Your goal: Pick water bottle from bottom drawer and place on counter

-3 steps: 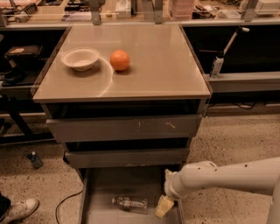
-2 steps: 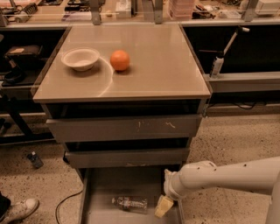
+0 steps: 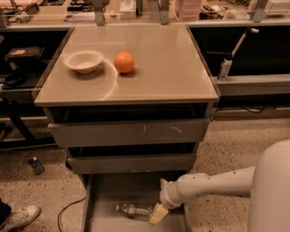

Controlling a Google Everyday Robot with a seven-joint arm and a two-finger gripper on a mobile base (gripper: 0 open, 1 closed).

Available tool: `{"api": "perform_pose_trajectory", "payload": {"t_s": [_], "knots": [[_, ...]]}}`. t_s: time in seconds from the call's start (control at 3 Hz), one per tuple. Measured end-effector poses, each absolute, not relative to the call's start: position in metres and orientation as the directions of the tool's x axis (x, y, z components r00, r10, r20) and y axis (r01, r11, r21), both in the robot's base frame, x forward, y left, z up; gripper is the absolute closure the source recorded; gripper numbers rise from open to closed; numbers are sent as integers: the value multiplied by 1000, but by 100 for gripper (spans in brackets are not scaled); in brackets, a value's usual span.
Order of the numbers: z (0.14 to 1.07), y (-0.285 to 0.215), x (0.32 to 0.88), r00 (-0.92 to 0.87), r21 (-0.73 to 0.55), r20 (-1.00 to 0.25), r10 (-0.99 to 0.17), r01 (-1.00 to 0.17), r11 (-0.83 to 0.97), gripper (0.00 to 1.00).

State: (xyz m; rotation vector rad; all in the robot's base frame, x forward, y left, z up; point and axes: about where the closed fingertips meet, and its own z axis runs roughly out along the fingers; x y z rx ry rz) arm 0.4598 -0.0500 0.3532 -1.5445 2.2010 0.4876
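The water bottle (image 3: 133, 210) lies on its side on the floor of the open bottom drawer (image 3: 111, 192), near the front. My gripper (image 3: 157, 214) reaches down into the drawer from the right and sits just right of the bottle, at its end. Whether it touches the bottle is not clear. The counter (image 3: 158, 72) is the beige top of the cabinet above, with a white bowl (image 3: 84, 60) and an orange (image 3: 124, 62) on its left half.
Two shallower drawers (image 3: 129, 132) sit partly open above the bottom one. A white squeeze bottle (image 3: 225, 68) stands on a shelf to the right. A cluttered workbench (image 3: 136, 9) runs behind. A shoe (image 3: 20, 216) and a cable (image 3: 68, 208) lie on the floor to the left.
My gripper and wrist have moved a little to the left, closer to the water bottle. The bottle has not moved.
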Motion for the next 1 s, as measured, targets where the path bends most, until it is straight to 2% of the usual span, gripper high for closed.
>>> {"api": "perform_pose_trajectory", "payload": {"t_s": [0.33, 1.0], "knots": [[291, -2, 467, -293, 107, -569, -768, -953, 285, 0], [261, 7, 469, -307, 129, -590, -747, -949, 287, 0]]}}
